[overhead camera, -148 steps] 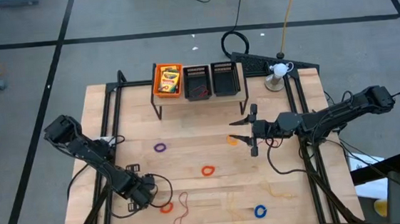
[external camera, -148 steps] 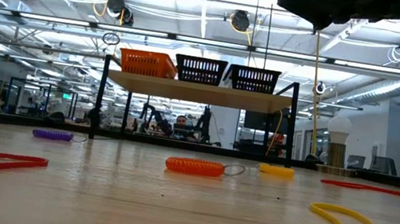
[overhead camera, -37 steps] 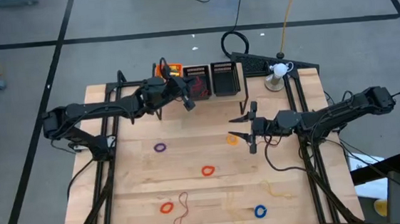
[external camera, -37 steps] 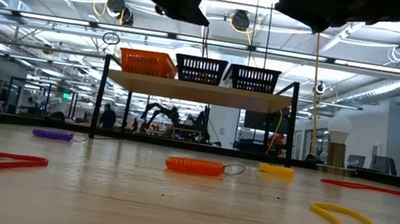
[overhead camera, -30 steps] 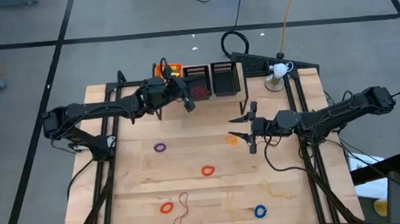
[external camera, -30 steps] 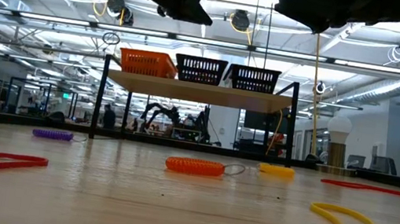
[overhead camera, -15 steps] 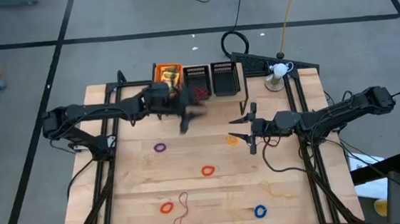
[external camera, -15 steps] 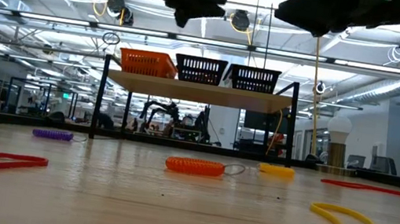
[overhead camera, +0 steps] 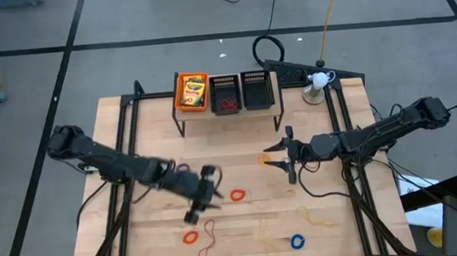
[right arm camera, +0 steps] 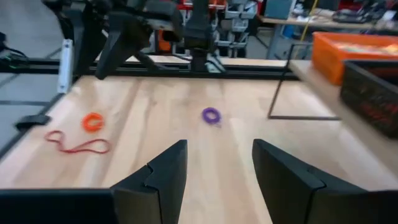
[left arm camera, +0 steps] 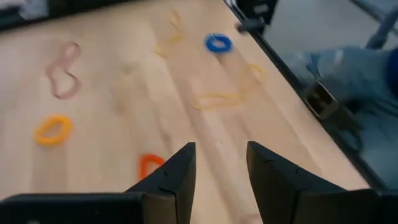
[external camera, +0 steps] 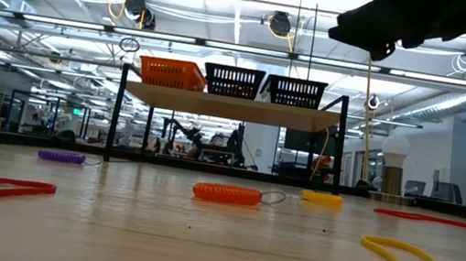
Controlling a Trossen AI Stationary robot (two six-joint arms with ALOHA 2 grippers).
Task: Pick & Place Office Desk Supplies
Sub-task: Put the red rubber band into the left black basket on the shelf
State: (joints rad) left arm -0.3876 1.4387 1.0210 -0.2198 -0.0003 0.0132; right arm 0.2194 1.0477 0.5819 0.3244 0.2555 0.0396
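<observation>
Your left gripper (overhead camera: 200, 197) is motion-blurred in the high view, over the table's (overhead camera: 244, 225) front-centre; only its wrist view shows the fingers plainly, spread apart with nothing between them. Your right gripper (overhead camera: 286, 158) hangs over the right-centre of the table, its fingers also parted and empty. In the low view both arms are mere dark shapes cut off by the top edge.

Count the supplies still on the wood from above: a purple ring (overhead camera: 181, 168), half hidden behind the blurred left arm; an orange ring (overhead camera: 238, 195) just right of the left gripper; a yellow ring (overhead camera: 265, 159), partly masked by the right gripper; a red ring (overhead camera: 190, 236) near the front edge; and a blue ring (overhead camera: 296, 241) at front right. That makes five rings. Beside the red ring lies one reddish-brown band (overhead camera: 208, 237). Faint tan bands (overhead camera: 317, 217) at front right are hard to count against the wood.

On the rack at the back stand three bins: one orange bin (overhead camera: 192, 92) holding a yellow-and-green box (overhead camera: 192, 91), whose number you cannot tell from here, and two black bins (overhead camera: 241, 92). Something red (overhead camera: 226, 105) lies in the middle bin, too small to make out.
</observation>
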